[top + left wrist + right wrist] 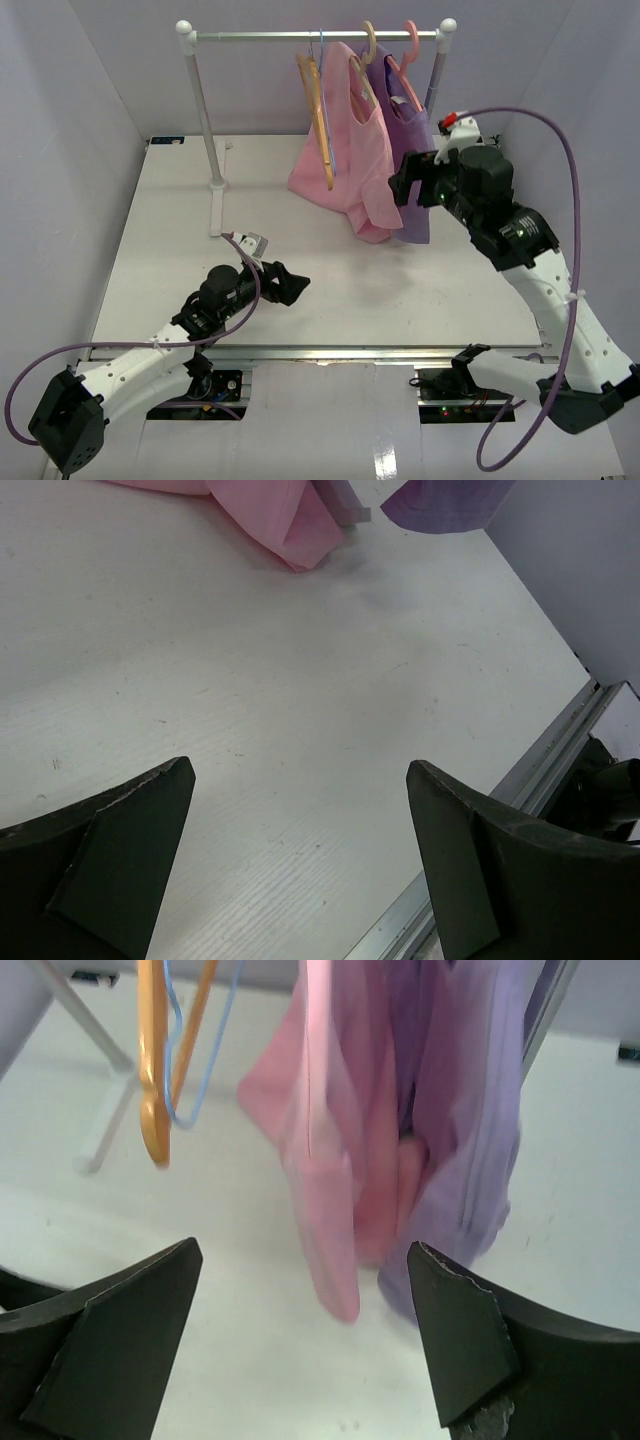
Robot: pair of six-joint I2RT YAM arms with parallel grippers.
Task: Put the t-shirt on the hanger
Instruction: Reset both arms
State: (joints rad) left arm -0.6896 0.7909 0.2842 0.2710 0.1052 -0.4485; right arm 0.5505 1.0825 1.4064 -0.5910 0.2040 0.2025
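Here, at the near edge of the table [300, 270], your left arm lies low, its pincer [285, 283] spread wide some way above the bare surface and holding nothing. Your left wrist camera shows only white tabletop between the two dark fingers [120, 850].

Farther in and to the right, your right arm is raised, its pincer [415, 185] also wide open and empty, facing the hanging clothes from just beside them. Your right wrist camera looks between its fingers [460, 1330] straight at the cloth, which is blurred there.

Beyond that, the pink t-shirt [350, 170] hangs on the beige hanger [362, 65], whose hook sits over the rail [270, 36]. The shirt drapes in loose folds, and its lowest corner appears to rest on the table. Touching it on the right is a purple shirt [410, 140] on a pink hanger [408, 45]. To the left, an orange hanger [322, 130] dangles bare, with a thin blue hanger [185, 1110] beside it.

At the back, the rail's left post [205, 120] stands on the table.
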